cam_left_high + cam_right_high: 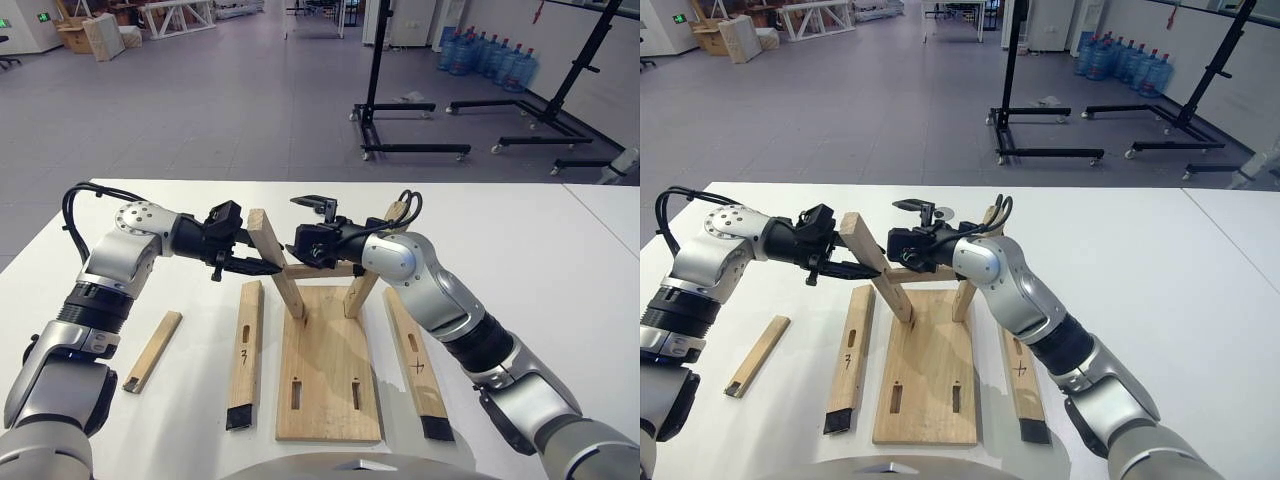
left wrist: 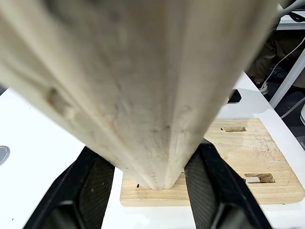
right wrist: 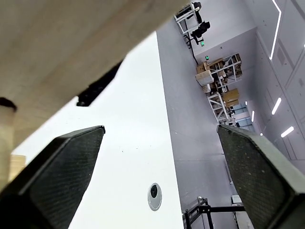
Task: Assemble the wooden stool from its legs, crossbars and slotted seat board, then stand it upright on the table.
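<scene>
Partly done: upright legs (image 1: 277,262) apparently seated in seat board (image 1: 325,390), crossbar between them; loose legs (image 1: 245,350), spare crossbar (image 1: 153,350) pending. Left claw (image 1: 262,267) pinching one; right claw (image 1: 298,228) spread.

Head pair looking forward-down over white bench (image 1: 560,260); left wrist hugging pale wooden leg (image 2: 143,86), sharing slotted wooden seat board (image 2: 238,155); right wrist facing room.

Light: bright and even, came from ceiling strip lamps (image 3: 277,106) overhead.
Shadows: soft and faint, lay beneath the seat board (image 1: 325,350) on the white surface (image 1: 560,280).
Focus: the leg (image 2: 143,71) close against the left wrist lens was blurred.
</scene>
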